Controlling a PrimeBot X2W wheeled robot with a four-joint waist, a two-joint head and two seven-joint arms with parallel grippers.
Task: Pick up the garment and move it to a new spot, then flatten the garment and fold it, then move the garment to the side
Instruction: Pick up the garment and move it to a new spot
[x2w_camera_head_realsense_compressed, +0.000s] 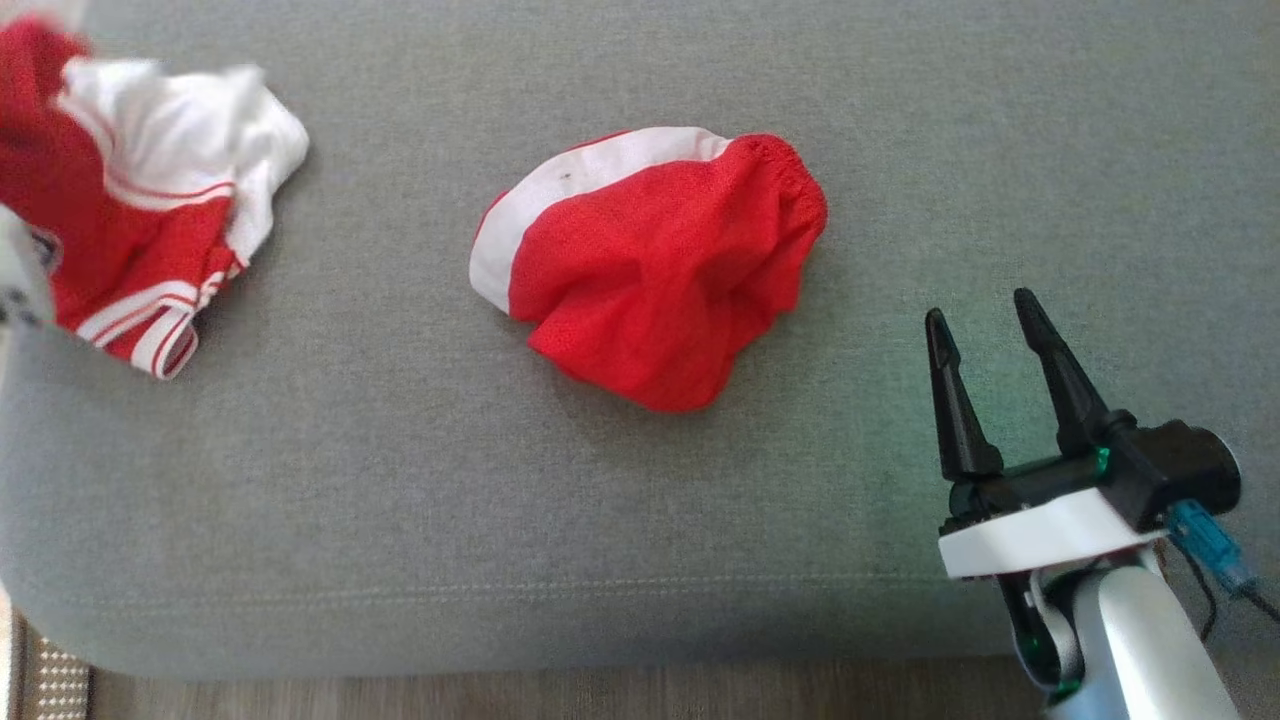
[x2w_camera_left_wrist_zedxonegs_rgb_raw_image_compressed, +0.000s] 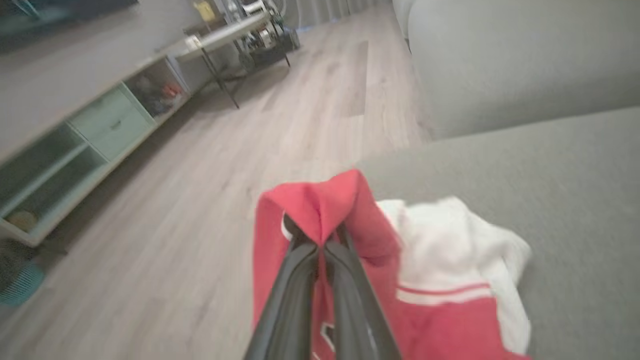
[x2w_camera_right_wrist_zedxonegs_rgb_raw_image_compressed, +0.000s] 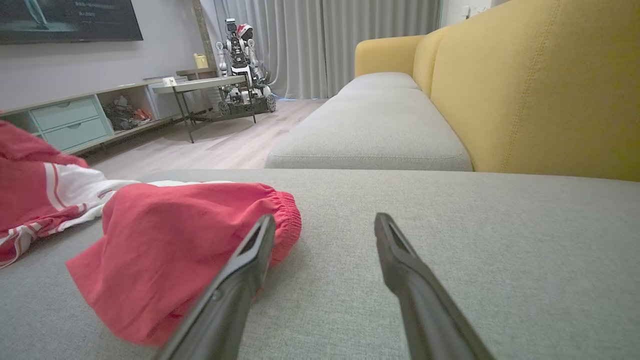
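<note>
1. Left wrist view shows my left gripper (x2w_camera_left_wrist_zedxonegs_rgb_raw_image_compressed: 320, 246) pinched fully together on a fold of the red-and-white striped soft cloth garment (x2w_camera_left_wrist_zedxonegs_rgb_raw_image_compressed: 440, 280), red cloth bunched over the fingertips
2. That garment is at the far left corner of the grey fabric sofa cushion (x2w_camera_head_realsense_compressed: 400, 480), part of it past the left edge; how much of it rests on the cushion I cannot tell
3. My right gripper (x2w_camera_head_realsense_compressed: 980, 308) hangs near the front right corner, fingers spread wide, nothing between them
4. I judge the garment light, limp and not slippery: it will sag and trail from one pinch, and nothing in it can break; for flattening I would take it by a hem or the striped trim, where the layers are thicker, one gripper to each corner
5. Near the middle of the cushion lie crumpled red mesh shorts with a white band (x2w_camera_head_realsense_compressed: 660, 270), apart from both grippers
6. Count: two garments, two grippers, one cushion under them all
</note>
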